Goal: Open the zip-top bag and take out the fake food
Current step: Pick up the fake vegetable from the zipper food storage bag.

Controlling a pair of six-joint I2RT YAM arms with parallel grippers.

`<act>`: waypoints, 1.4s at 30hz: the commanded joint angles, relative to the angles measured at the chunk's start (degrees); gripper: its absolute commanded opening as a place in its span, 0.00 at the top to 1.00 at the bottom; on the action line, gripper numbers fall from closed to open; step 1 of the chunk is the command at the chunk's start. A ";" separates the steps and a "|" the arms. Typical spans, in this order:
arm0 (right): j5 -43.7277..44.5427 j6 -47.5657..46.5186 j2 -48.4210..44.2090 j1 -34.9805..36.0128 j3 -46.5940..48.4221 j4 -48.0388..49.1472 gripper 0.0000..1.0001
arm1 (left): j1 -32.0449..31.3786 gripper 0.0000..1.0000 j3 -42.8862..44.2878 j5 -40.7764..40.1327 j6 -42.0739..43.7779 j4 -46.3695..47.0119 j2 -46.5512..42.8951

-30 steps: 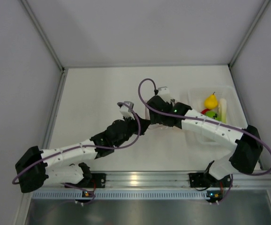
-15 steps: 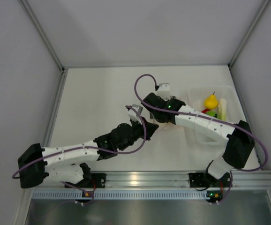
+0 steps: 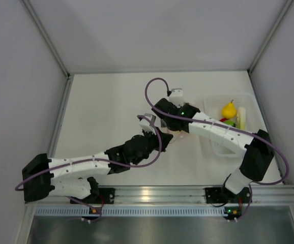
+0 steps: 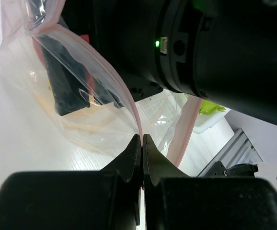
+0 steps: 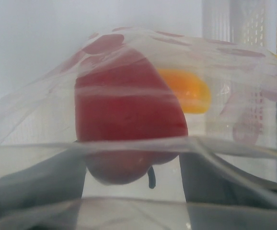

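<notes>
The zip-top bag [image 4: 81,110] lies at the table's middle, its mouth pulled open. My left gripper [image 4: 142,140] is shut on the bag's pink zip strip [image 4: 129,103]. My right gripper [image 5: 131,160] is inside the bag, seen through the plastic. Its fingers [image 5: 38,182] stand apart on either side of a red pepper [image 5: 129,110]. An orange piece [image 5: 189,91] lies just behind the pepper. In the top view the two grippers meet, left [image 3: 159,136] and right [image 3: 168,126], and hide most of the bag.
A translucent white tray [image 3: 210,101] stands at the right. It holds a yellow piece [image 3: 229,110], a green piece [image 3: 230,122] and a pale leek stalk [image 3: 241,118]. White walls close in the table at the back and sides.
The right gripper has moved a little farther back, still in the bag's mouth. The left gripper has moved a little right and nearer with the bag's edge.
</notes>
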 commanded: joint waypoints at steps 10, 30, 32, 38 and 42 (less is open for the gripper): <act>-0.67 -0.78 -11.68 -5.61 -3.70 -2.94 1.00 | -1.27 1.00 -6.99 -20.51 -10.25 -4.01 -3.80; -13.07 -9.48 -14.59 -3.96 -10.65 7.08 1.00 | -1.10 1.00 -0.94 -23.95 -4.37 -5.43 -2.57; -14.38 -9.66 -15.39 -3.34 -10.74 7.96 1.00 | -0.92 1.00 0.20 -24.04 -3.66 -5.51 -1.96; -14.13 -10.72 -12.58 1.93 -7.59 8.93 1.00 | 0.22 1.00 3.19 -18.07 -0.42 -5.16 1.46; -9.39 -5.55 -9.07 4.22 -2.85 5.42 1.00 | 0.13 1.00 3.99 -13.06 1.35 -2.00 2.17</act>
